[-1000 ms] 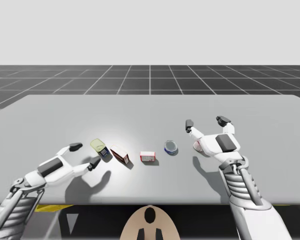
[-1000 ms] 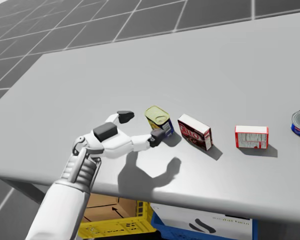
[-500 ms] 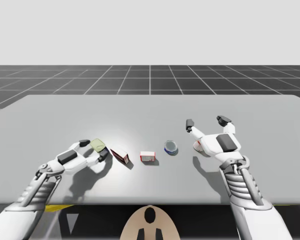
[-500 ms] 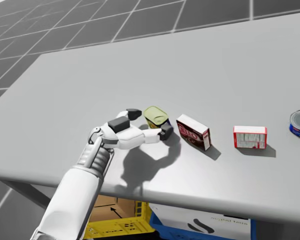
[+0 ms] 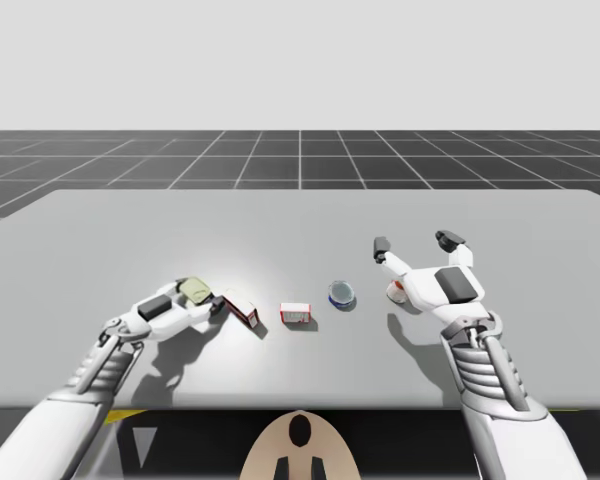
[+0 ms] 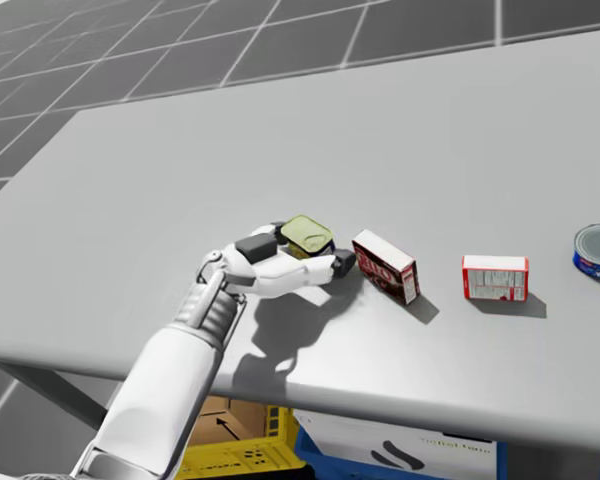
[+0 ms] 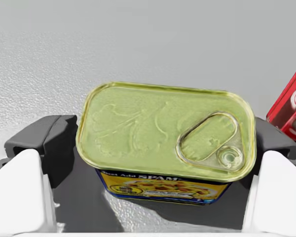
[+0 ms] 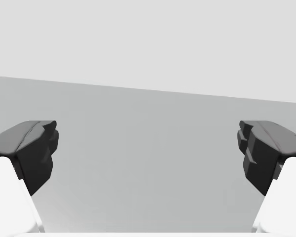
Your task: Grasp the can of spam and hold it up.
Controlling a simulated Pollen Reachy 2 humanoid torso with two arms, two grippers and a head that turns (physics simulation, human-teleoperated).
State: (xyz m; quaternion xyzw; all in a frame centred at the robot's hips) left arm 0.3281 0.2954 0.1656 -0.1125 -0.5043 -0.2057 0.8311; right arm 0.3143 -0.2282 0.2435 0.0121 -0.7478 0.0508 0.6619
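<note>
Rectangular can [image 7: 165,131], pale gold lid with a ring-pull, side label blue and yellow with print and a food picture. It sits at the left end of a row of five goods on the grey table [image 5: 300,220], between the fingers of the left gripper [image 7: 160,148]. The dark pads press on its two short ends, so the left gripper is clasped around the rectangular can; whether its base rests on the table cannot be told. In the head view the can's lid faces up and leans slightly. Dark red box [image 6: 385,266], white top face, print on its front, stands just beside the can on the side away from the left arm, close to one finger of the gripper, and its corner shows at the edge of the left wrist view [image 7: 291,98]. White and red box [image 6: 496,277], small, fine print on its face, is next along the row and apart from the dark red box. Blue round can [image 6: 598,249], low, silver lid, is fourth; a red and white item by the right gripper closes the row. Right gripper [image 5: 413,243] hovers over the table beyond the blue round can, fingers spread wide with nothing between them; its wrist view [image 8: 148,148] looks out across bare grey tabletop. Yellow crate [image 6: 230,450] stands under the table's near edge.
</note>
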